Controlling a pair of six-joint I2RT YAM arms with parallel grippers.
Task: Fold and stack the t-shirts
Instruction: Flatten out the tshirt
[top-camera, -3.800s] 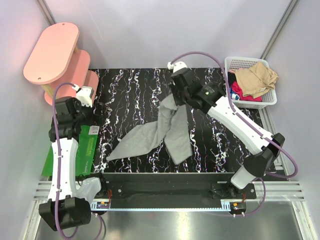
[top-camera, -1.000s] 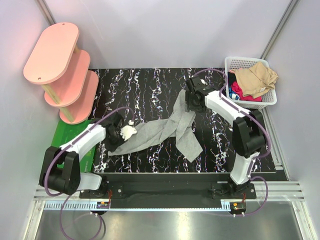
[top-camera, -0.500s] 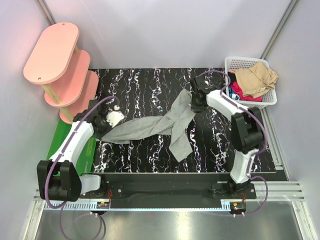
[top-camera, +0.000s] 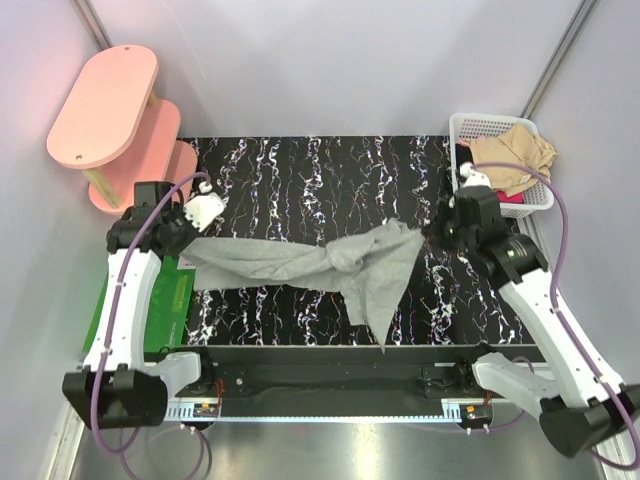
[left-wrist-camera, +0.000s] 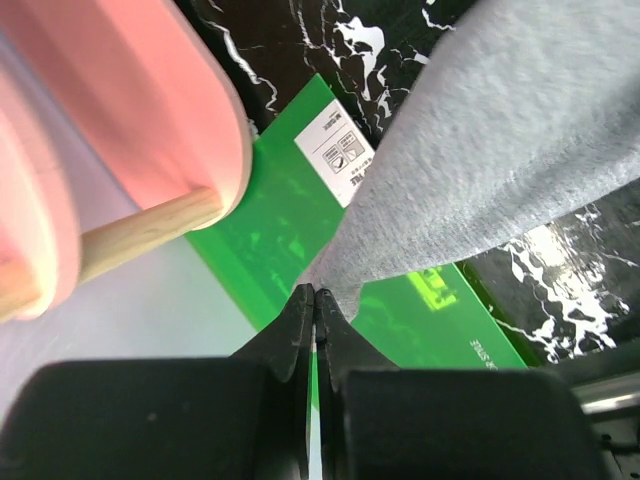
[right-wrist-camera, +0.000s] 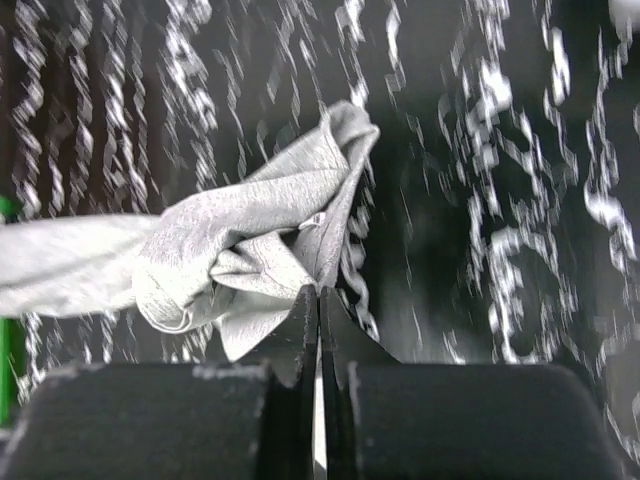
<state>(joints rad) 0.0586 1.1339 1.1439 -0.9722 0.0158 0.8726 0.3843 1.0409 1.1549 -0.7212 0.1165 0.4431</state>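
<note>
Both arms have swung outward since a moment before, drawing the heather grey t-shirt (top-camera: 300, 262) into a twisted band across the middle of the black marbled counter (top-camera: 280, 170). The left gripper (top-camera: 190, 235), jaws pressed together, pinches the shirt's left end above the green mat (top-camera: 165, 300). The right gripper (top-camera: 435, 230), likewise clamped, holds the bunched right end near the white basket (top-camera: 480, 125), where a tan shirt (top-camera: 512, 155) and a red shirt (top-camera: 480, 185) lie heaped.
</note>
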